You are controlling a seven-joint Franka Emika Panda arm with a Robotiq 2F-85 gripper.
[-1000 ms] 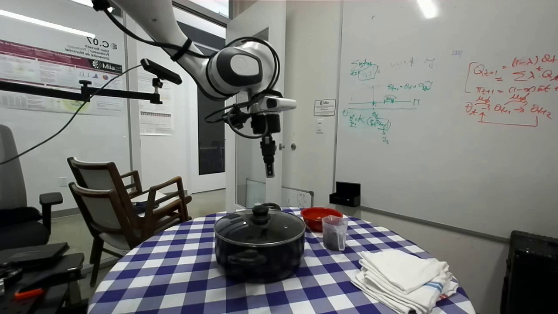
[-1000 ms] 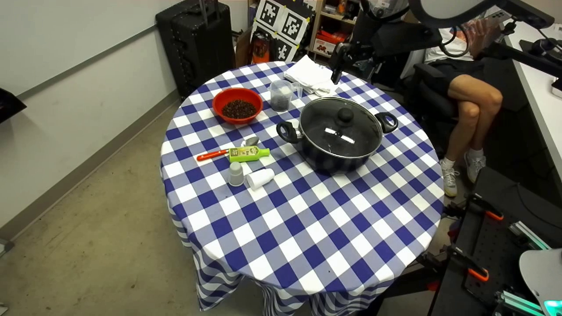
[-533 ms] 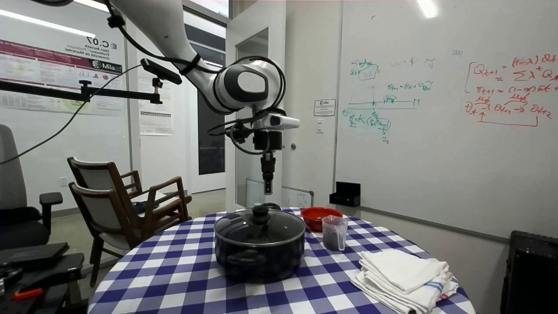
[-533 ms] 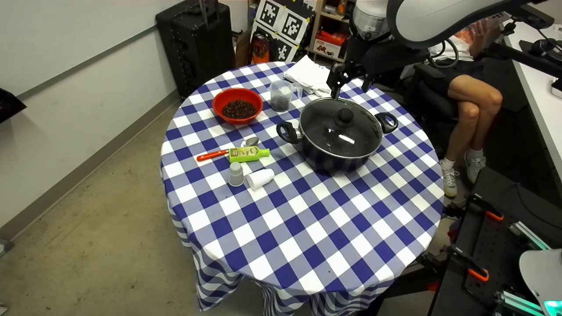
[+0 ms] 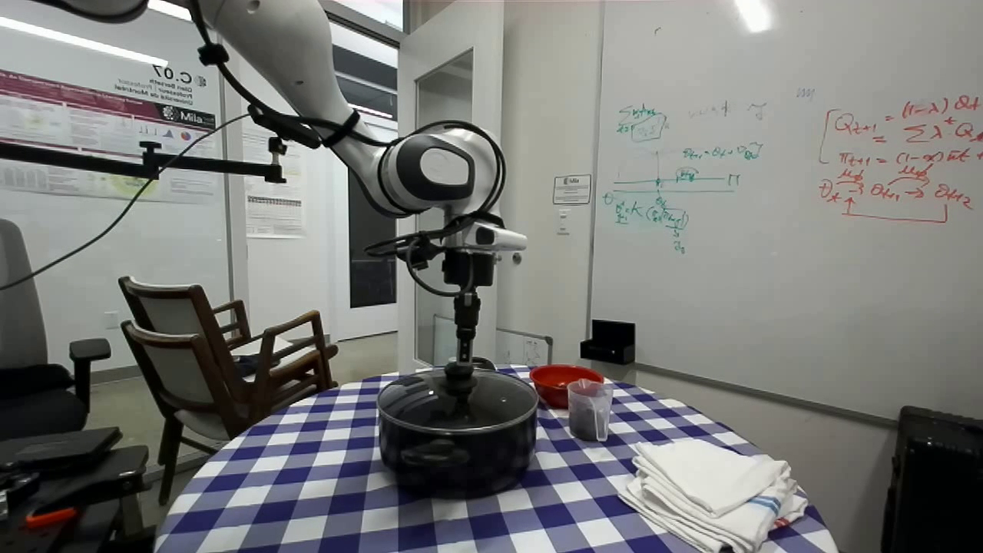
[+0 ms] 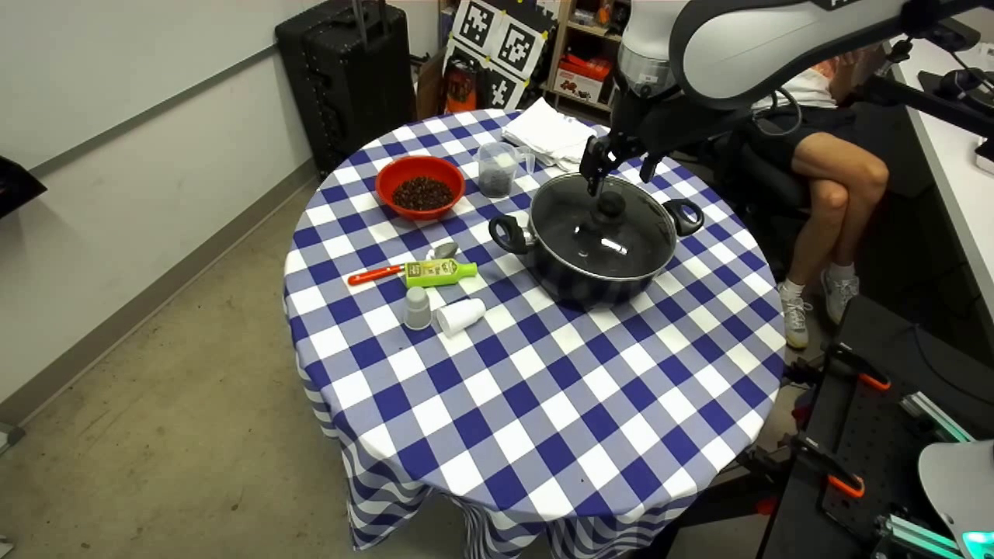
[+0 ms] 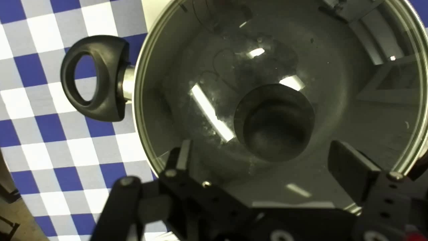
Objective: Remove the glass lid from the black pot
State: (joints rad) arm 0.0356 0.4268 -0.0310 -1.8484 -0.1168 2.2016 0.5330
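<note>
The black pot [image 5: 461, 461] stands on the checked cloth, with the glass lid [image 5: 499, 403] seated on it. The pot [image 6: 586, 289] and lid [image 6: 571, 233] show in both exterior views. My gripper [image 5: 465, 355] points straight down just above the lid's black knob; whether it touches cannot be told. In an exterior view the gripper [image 6: 621, 178] has its fingers spread, a little behind the knob [image 6: 610, 205]. In the wrist view the open gripper [image 7: 260, 145] has empty jaws, with the knob [image 7: 276, 127] ahead of and between the fingertips. The lid [image 7: 180, 67] fills most of that view.
A red bowl [image 6: 420, 188] of dark beans and a clear measuring cup [image 6: 497, 169] stand beside the pot. White folded cloths [image 5: 710, 491] lie near the table edge. A green bottle [image 6: 439, 272], an orange-handled spoon [image 6: 377, 275] and two small cups [image 6: 461, 316] lie near a pot handle.
My gripper has come down from high above the pot to just over the lid's knob. It stays open. The pot and lid have not moved.
</note>
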